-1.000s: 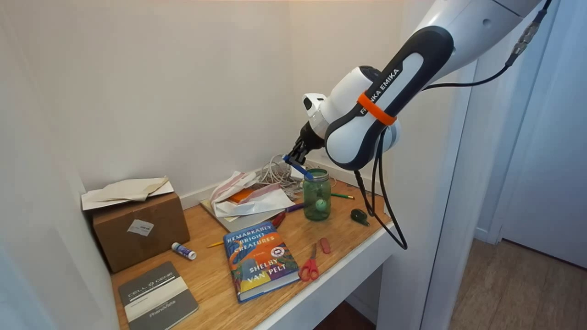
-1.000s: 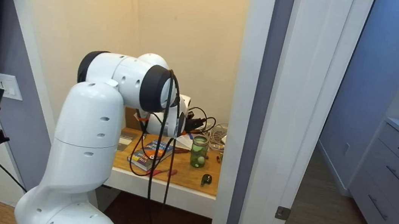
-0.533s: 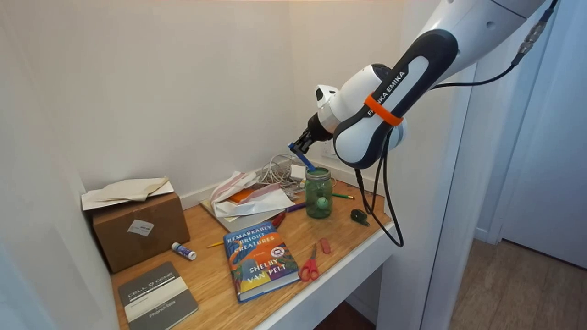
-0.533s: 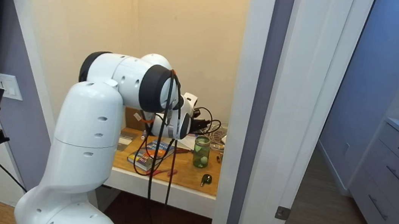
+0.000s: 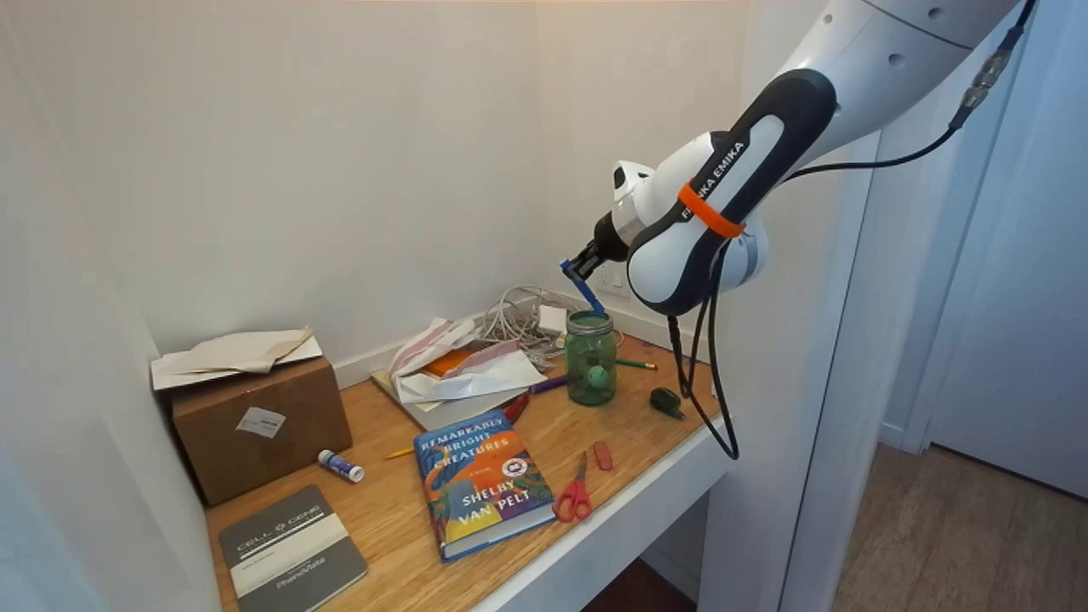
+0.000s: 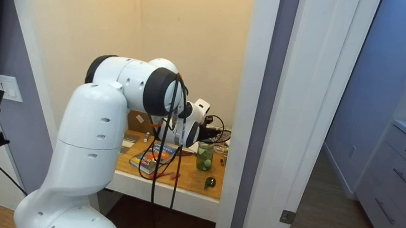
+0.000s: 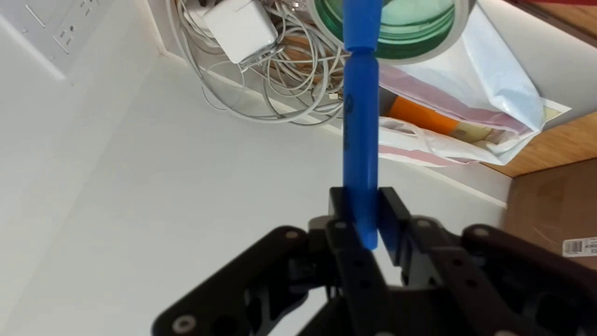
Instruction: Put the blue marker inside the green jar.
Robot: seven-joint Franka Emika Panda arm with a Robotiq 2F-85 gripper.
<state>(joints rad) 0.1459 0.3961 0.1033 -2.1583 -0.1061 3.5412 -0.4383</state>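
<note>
A slim blue stick-shaped marker (image 7: 360, 126) slants over the cylindrical translucent green glass jar (image 5: 580, 353), its lower end at the mouth; whether it dips below the rim cannot be told. The black two-fingered gripper (image 7: 364, 210), above the jar, has its jaws pinched on the marker. A round green-looking ball (image 5: 597, 376) sits inside the jar. In an exterior view, tangled white cables (image 5: 534, 343) lie behind and left of the jar, red-handled scissors (image 5: 576, 492) in front, a blue-covered book (image 5: 480, 484) front-left.

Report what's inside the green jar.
A pale round object sits low inside the green jar. In the wrist view, the blue marker covers part of the opening; what lies behind it cannot be seen.
</note>
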